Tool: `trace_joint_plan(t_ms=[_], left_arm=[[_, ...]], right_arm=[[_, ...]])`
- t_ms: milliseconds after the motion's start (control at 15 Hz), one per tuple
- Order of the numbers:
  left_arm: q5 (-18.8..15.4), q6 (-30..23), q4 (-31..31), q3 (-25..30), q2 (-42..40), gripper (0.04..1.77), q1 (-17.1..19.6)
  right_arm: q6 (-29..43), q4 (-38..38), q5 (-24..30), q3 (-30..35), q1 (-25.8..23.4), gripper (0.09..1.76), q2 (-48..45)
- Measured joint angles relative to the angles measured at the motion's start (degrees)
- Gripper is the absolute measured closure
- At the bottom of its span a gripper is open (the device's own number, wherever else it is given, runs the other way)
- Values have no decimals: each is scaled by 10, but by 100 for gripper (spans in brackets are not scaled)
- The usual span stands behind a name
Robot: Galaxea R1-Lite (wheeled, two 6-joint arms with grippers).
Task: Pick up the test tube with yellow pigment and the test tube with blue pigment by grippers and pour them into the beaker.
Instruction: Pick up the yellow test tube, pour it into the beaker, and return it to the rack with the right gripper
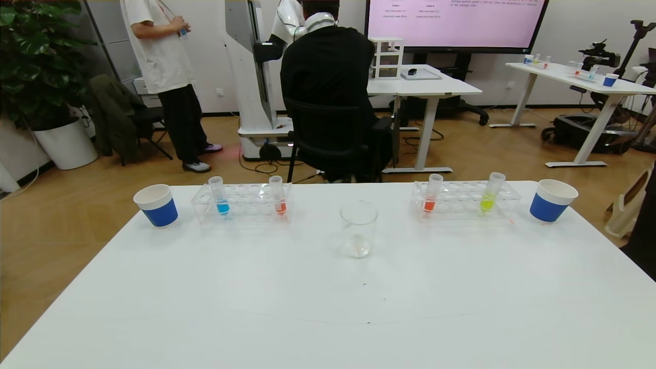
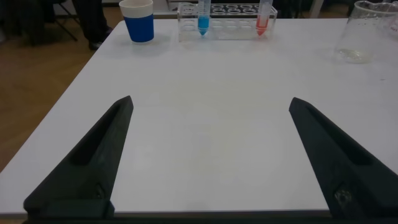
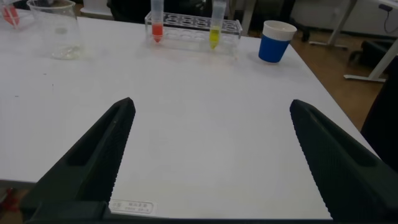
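Note:
The test tube with blue pigment (image 1: 220,195) (image 2: 203,17) stands upright in the left clear rack (image 1: 246,202). In the right clear rack (image 1: 464,199) stands the test tube with yellow pigment (image 1: 491,192) (image 3: 216,23). The clear beaker (image 1: 358,228) (image 2: 367,31) (image 3: 55,30) sits between the racks, nearer me. My left gripper (image 2: 211,106) is open over bare table near the front edge, with nothing between its fingers. Likewise my right gripper (image 3: 211,107) is open and empty near the front edge. Neither gripper shows in the head view.
A tube of orange-red liquid stands in each rack (image 1: 278,195) (image 1: 431,193). Blue-and-white paper cups stand at the far left (image 1: 157,205) and far right (image 1: 551,200) of the white table (image 1: 328,302). Beyond the table a seated person (image 1: 330,97) and a standing person (image 1: 166,77) are in the room.

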Motion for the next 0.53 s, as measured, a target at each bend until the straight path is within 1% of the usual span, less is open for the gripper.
trace_joint_plan(t_ms=[67, 267, 400, 533], left_arm=[[0, 0, 0, 0, 0, 6, 0], [0, 0, 0, 0, 0, 6, 0], [0, 0, 0, 0, 0, 6, 0], [0, 0, 0, 0, 0, 6, 0]], right_arm=[[0, 0, -1, -9, 0, 11, 0], [0, 4, -3, -66, 0, 11, 25], [0, -13, -6, -113, 2, 11, 84], [1, -61, -6, -154, 8, 11, 172]])
